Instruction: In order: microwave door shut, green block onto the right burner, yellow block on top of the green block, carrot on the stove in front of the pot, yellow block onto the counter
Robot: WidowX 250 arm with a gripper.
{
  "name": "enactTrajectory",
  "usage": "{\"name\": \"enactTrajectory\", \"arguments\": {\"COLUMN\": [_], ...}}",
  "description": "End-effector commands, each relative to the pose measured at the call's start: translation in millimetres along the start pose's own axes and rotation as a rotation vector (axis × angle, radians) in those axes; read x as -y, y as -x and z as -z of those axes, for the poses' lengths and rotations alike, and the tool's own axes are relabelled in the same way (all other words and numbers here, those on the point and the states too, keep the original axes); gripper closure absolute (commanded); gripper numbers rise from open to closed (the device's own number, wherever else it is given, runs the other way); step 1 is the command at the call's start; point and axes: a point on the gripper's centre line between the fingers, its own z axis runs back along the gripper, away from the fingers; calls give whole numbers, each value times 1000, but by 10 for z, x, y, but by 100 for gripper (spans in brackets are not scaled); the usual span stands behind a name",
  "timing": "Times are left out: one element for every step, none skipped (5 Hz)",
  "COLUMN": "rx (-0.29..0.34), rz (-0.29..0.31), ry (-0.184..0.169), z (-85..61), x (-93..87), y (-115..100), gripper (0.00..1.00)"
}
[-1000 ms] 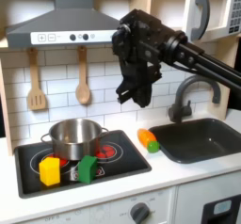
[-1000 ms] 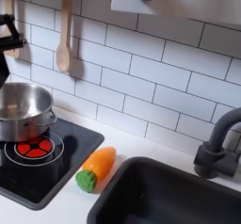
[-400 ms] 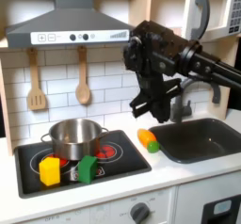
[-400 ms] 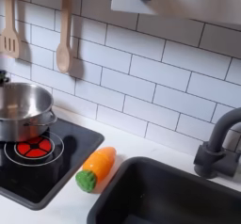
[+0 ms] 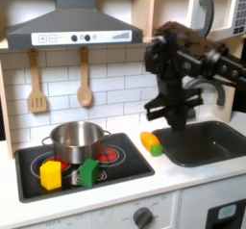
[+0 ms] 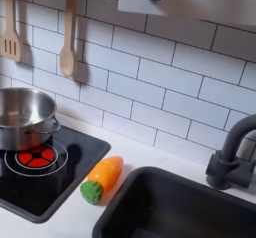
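Gripper [image 5: 157,116] above left part of sink, right of carrot; finger spread cannot be told. Green block [image 5: 89,171] and yellow block [image 5: 50,174] on stove, before pot [image 5: 76,139]. Microwave door [image 5: 203,13] ajar, upper right of stove.

light: even, soft indoor | shadows: faint | focus: low-resolution, arm slightly blurred

Pot [image 6: 22,117] cut by frame edge; fingers [image 5: 159,114] blurred.
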Motion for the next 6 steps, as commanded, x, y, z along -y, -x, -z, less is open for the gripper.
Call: {"name": "enactTrajectory", "arguments": {"rx": [24,26,12,17,15,29], "rz": [87,88,63,38,35,28], "ry": [-161,-164,-149,-144,-140,-121], "z": [-44,28,94,88,94,74], "x": [275,364,344,290,289,281], "y": [225,246,225,206,210,221], "gripper": [100,100,100,2,0,0]}}
